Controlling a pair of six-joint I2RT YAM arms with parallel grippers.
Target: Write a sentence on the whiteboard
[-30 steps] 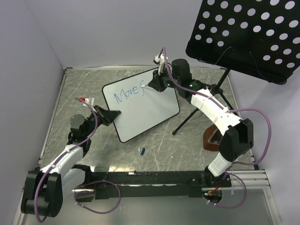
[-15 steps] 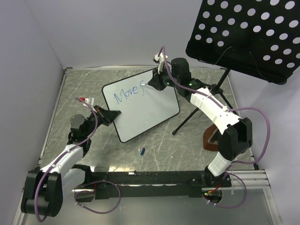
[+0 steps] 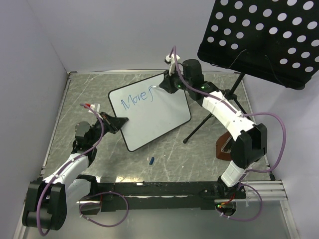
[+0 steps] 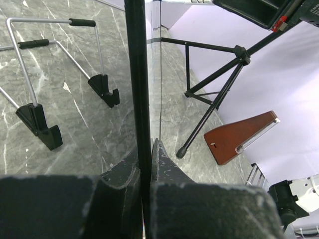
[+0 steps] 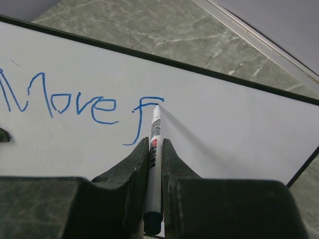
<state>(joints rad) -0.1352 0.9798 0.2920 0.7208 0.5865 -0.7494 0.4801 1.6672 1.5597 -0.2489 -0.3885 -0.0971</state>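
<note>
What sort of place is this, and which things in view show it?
Probably a robotics lab workcell: a left arm and right arm bolted to a walled table, with staged props: a whiteboard, a music stand and a wooden metronome.

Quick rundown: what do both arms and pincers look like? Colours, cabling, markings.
The left arm and right arm match: white link shells, black joint housings, a purple cable looping along each. The left pincer and right pincer have matte black, rough-textured wedge fingers. Green lights show near the right wrist.
</note>
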